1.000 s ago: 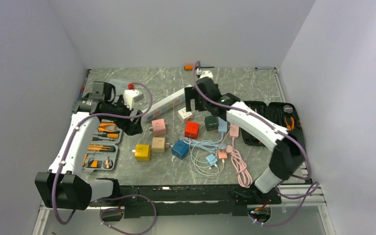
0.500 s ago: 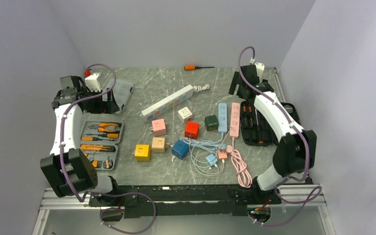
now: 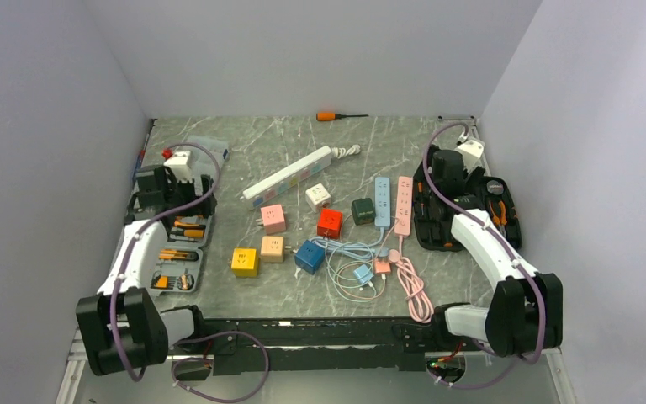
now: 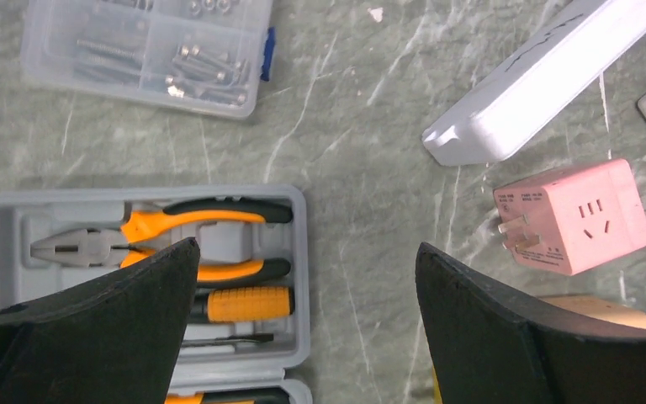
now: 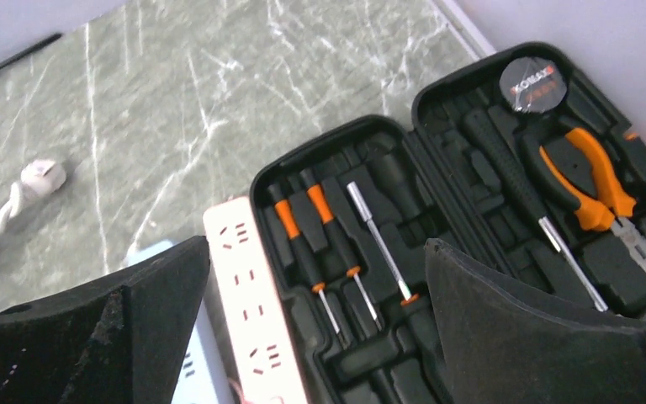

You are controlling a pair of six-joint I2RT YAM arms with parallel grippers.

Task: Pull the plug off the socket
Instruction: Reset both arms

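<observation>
Since left gripper (image 4: 307,252) and right gripper (image 5: 315,246) sit spread and empty, we'd pin the white power strip (image 3: 290,174) and pull straight out; seated plug not discernible.

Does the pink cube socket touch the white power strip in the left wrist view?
No, the pink cube socket lies apart from the white power strip, with bare table between them.

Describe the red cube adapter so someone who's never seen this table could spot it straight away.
Start at the long white power strip lying diagonally mid-table. Toward the near edge is a cluster of coloured cubes; the red cube adapter sits between the pink cube and the dark green cube, the only red one.
</observation>
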